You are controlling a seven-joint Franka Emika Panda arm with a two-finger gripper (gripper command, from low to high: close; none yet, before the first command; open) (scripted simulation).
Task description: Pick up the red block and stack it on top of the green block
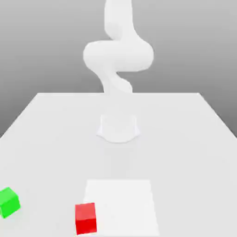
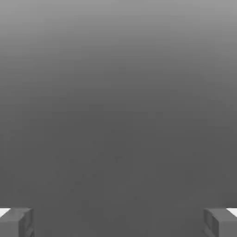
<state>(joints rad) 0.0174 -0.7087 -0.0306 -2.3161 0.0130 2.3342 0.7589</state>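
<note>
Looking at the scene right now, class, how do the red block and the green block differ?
The red block overlaps the white square's edge; the green block sits away from it. The green block is turned cornerwise, while the red one is nearly square-on. Both are plain cubes.

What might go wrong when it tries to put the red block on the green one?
The green block sits at the edge of the exterior view and is turned at an angle, so the red block might land skewed and topple. The fingers are wide apart, so closing them off-center might nudge the red block instead of gripping it.
</note>
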